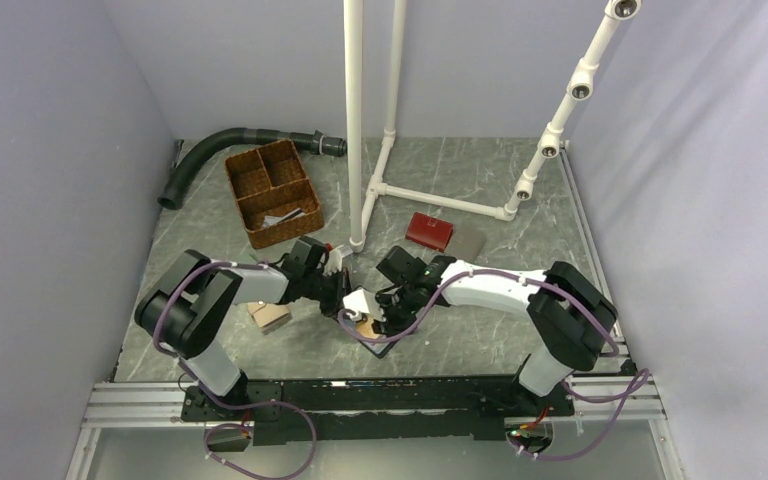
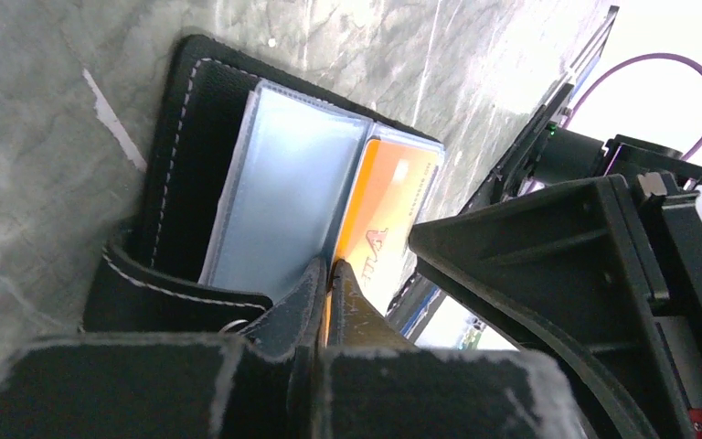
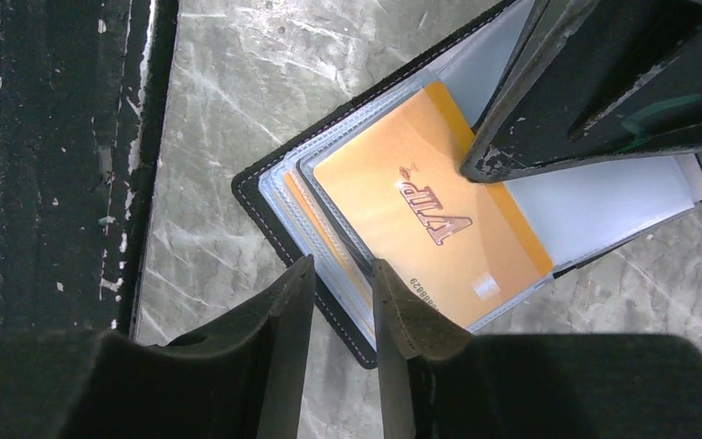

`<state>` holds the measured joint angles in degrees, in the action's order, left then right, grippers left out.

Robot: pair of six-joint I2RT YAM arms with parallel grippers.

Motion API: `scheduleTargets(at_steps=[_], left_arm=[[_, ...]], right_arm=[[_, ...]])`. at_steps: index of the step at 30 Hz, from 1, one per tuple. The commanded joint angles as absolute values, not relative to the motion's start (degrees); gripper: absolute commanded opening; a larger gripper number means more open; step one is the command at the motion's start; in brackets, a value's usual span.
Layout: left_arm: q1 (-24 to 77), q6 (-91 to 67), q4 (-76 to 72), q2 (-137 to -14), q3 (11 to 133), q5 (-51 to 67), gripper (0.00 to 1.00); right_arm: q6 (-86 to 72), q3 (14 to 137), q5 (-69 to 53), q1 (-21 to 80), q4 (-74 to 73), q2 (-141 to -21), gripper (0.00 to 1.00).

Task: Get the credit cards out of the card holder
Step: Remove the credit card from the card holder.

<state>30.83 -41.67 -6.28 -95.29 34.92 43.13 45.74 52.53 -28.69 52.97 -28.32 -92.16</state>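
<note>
The card holder (image 3: 265, 197) lies open on the table, black-edged with clear sleeves and a light blue panel (image 2: 283, 197). An orange-yellow credit card (image 3: 420, 219) marked VIP lies on its open sleeves. My left gripper (image 2: 331, 265) is shut on that card's edge, and a thin orange strip shows between its fingers. My right gripper (image 3: 343, 267) stands open just over the holder's near edge, with nothing pinched between the tips. From above, both grippers meet over the holder (image 1: 378, 340) in front of the arm bases.
A wicker basket (image 1: 272, 192) and a black hose (image 1: 230, 145) sit at the back left. A white pipe frame (image 1: 380, 185) rises at the back centre. A red wallet (image 1: 428, 231) and a grey one (image 1: 468, 240) lie behind the right arm, a beige one (image 1: 270, 317) under the left arm.
</note>
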Motion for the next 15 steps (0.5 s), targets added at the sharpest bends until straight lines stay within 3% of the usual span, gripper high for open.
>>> scheduleTargets(at_steps=[1, 10, 15], left_arm=[[31.4, -42.7, -4.5, -90.7, 33.7, 41.4, 0.0], [31.2, -46.5, -8.1, -82.8, 28.2, 35.6, 0.0], [31.8, -44.6, -8.7, -78.0, 27.2, 33.5, 0.0]], right_arm=[[46.8, 50.9, -21.0, 50.3, -23.5, -94.6, 0.36], [42.6, 52.8, -31.2, 42.4, -28.0, -92.6, 0.43], [36.3, 54.6, -45.6, 35.5, -30.2, -93.4, 0.61]])
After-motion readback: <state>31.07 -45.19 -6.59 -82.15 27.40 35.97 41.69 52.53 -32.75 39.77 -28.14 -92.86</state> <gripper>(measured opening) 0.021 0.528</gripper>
